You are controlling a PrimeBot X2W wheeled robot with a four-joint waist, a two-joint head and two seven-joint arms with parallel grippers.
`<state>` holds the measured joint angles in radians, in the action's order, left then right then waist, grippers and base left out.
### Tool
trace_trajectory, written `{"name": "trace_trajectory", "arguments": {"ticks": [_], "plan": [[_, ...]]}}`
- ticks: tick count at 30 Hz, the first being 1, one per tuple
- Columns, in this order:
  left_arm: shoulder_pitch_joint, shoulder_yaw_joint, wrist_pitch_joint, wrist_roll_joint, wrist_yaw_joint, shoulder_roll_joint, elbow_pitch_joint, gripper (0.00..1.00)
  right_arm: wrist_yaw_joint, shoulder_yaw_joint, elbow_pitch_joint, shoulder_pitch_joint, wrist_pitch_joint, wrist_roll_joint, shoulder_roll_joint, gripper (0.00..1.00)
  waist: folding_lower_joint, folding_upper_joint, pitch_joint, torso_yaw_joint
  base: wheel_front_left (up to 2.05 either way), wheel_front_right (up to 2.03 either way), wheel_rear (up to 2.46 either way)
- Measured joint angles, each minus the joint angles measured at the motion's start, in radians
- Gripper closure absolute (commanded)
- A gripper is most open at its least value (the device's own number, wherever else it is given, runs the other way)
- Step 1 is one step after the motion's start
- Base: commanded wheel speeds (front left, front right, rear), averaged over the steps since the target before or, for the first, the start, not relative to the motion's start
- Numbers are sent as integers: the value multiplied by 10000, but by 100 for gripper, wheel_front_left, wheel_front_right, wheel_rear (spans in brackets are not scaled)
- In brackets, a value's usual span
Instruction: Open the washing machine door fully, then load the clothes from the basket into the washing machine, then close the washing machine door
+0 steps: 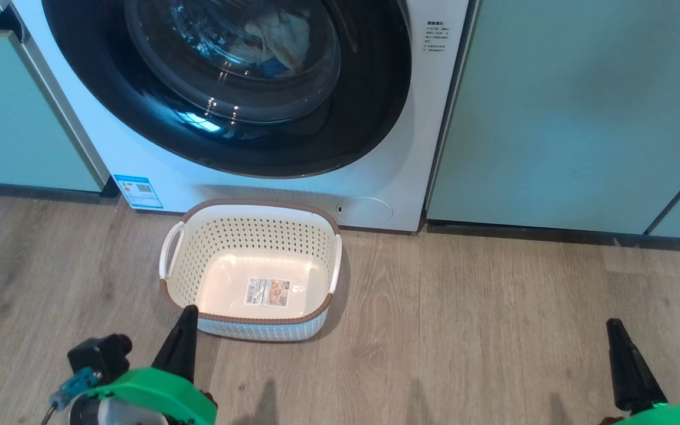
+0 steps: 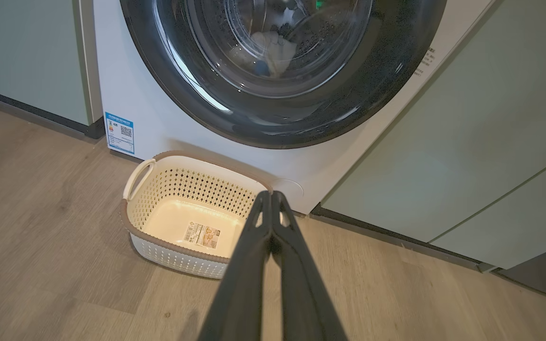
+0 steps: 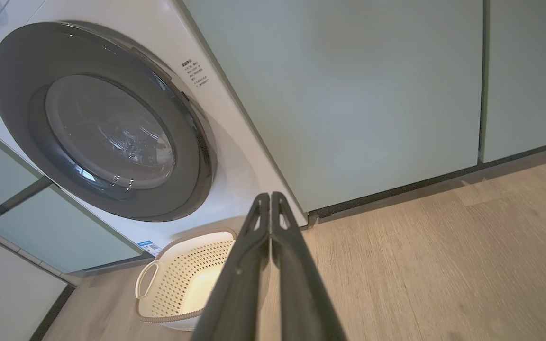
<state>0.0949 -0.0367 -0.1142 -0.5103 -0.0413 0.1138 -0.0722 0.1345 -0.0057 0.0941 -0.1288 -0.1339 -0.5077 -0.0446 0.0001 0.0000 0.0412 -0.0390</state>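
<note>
The shut washing machine door [image 1: 228,77] blocks entry; the basket [image 1: 257,236] is open above

Head view looks steeply down, close, on a cream perforated plastic basket [image 1: 245,236] and big white front-loading washing machine [image 1: 157,159]; both low wrist views share them.

Bright, even light; blue-white glare streaks the washing machine door [image 1: 228,88], and wrist views bow at edges.

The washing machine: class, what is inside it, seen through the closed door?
Through the washing machine door, pale clothes with a blue patch lie in the steel drum. The door's black rim and glare on the glass hide the rest of the drum.
</note>
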Motion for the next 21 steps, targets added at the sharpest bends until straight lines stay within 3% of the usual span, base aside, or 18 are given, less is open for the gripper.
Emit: {"name": "trace_trajectory", "arguments": {"ticks": [21], "plan": [[-270, 82, 408, -2397, -180, -67, -395, 100, -2, -102, 389, 383, 376, -2468, -63, 100, 0, 0, -81, 84, 0, 0, 0]]}}
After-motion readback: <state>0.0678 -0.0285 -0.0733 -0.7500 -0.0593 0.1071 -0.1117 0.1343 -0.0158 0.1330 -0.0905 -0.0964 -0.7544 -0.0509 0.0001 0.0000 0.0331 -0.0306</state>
